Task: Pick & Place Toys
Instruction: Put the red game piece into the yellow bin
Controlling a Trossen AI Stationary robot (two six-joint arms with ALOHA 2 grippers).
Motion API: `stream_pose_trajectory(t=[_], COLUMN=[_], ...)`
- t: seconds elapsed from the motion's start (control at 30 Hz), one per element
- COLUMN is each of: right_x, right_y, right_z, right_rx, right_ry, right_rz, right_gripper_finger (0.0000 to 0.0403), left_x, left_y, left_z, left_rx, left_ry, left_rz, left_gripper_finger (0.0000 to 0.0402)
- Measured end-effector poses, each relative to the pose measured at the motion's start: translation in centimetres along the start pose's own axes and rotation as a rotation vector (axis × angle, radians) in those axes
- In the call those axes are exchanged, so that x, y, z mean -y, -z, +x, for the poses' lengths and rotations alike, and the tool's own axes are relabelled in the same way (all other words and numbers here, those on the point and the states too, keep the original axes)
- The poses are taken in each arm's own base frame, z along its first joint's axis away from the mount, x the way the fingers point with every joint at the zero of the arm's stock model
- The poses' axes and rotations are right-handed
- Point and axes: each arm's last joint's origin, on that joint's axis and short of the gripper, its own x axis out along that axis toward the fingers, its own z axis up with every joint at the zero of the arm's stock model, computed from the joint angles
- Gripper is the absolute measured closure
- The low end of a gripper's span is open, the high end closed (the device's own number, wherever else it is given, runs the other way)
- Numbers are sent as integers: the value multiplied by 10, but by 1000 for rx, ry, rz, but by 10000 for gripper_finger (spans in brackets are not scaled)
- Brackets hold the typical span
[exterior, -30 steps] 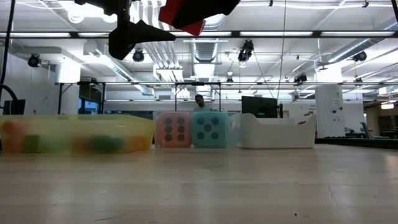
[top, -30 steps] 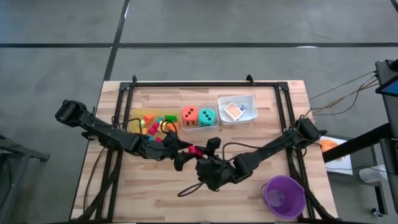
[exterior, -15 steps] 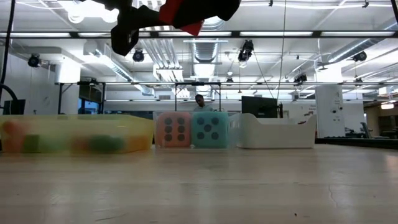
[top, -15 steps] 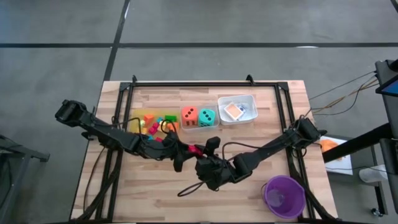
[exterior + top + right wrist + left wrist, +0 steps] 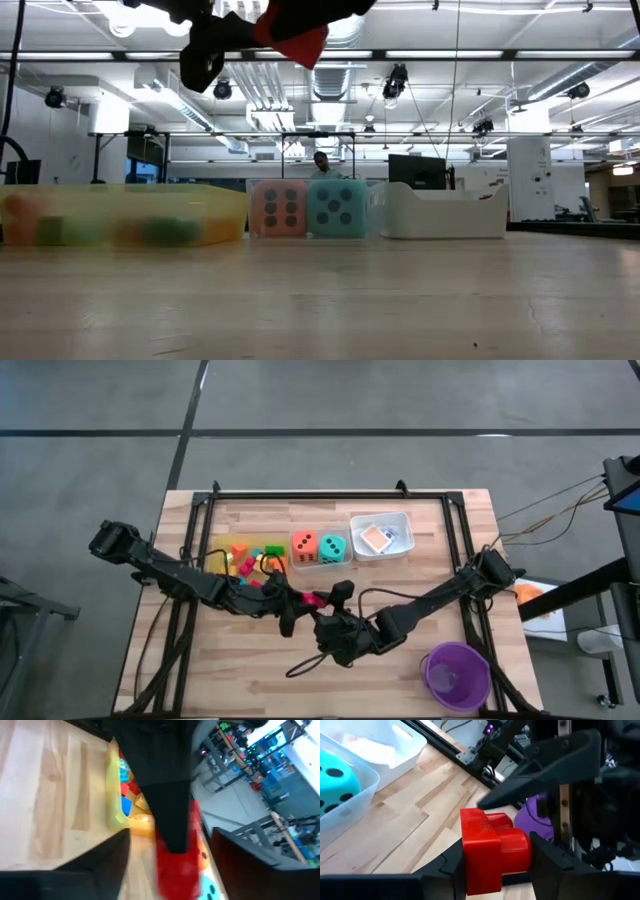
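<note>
Now that the left gripper [image 5: 492,865] has closed its two dark fingers onto the small red plastic block [image 5: 492,851], where a second ago they stood wide around it, the handover between the arms looks nearly made — the block sits squeezed between the left jaws in the left wrist view, raised clear of the wooden table [image 5: 400,575]. The right gripper [image 5: 335,600], which had held the block narrowly a moment before, has begun to spread its jaws; in its own wrist view they stand on either side of the red block with some gap showing, so it seems to be letting go (whether it has wholly lost contact I cannot tell). Both grippers meet just in front of the clear box with the two big dice, to the right of the translucent yellow rectangular tray [image 5: 222,550], near the middle of the table. The block [image 5: 318,600] hangs between them there, so I judge the left arm can soon carry it to the yellow tray.
</note>
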Motion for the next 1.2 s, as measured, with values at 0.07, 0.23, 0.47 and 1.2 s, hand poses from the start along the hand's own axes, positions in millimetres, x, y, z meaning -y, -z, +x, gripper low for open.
stream_pose_trajectory(t=[0.07,0.23,0.47,1.2], right_x=[0,-1,-4,-8], right_y=[0,1,8,25], right_z=[0,-1,-6,-13], right_rx=[0,-3,-48,-155], right_ry=[-2,-5,-7,-17], right_rz=[25,55,147,231], right_gripper_finger=[107,32,20,19], left_x=[0,0,-8,-19], left_y=[-1,-1,-4,-4], left_z=[0,0,-9,-20], left_rx=[10,11,-15,-84], left_ry=[0,-3,-96,-207], left_rz=[-4,10,58,109], left_gripper_finger=[255,263,310,401])
